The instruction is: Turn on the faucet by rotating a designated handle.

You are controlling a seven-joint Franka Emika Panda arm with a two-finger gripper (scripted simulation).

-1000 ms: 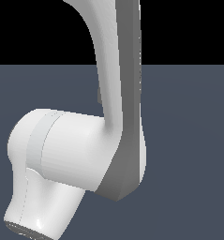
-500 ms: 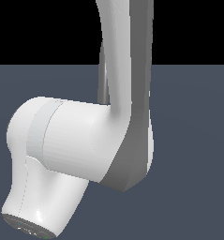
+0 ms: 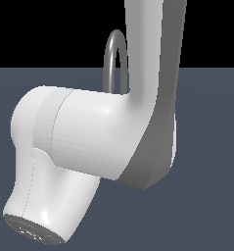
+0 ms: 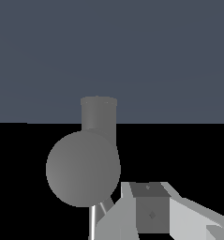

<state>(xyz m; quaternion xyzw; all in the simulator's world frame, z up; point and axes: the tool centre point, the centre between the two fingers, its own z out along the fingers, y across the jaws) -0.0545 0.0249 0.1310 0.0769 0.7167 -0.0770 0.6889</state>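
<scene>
My big white-and-grey arm (image 3: 104,142) fills most of the exterior view, its upper link dropping from the top edge and bending into a fat white joint that points down toward seven o'clock. Behind it, only the top of the tall slim grey metallic gooseneck faucet (image 3: 115,54) shows, an arch peeking out at about twelve o'clock above my elbow; its base is hidden by my own body there.

The ground is a flat slate-blue surface (image 3: 211,162) running to a straight horizon, with plain black beyond it.

The wrist view gives what the exterior one cannot: the faucet (image 4: 87,159) close up, seen as a rounded grey bulk with a short cylinder stub behind it. A thin pale rod just beside it, toward my gripper (image 4: 153,213), may be the small thin grey lever handle (image 4: 92,224), though so little shows that I can't be sure. My gripper's pale grey blocky body sits just beside the faucet. My fingertips lie out of frame, so I cannot tell whether they are spread or pressed together.
</scene>
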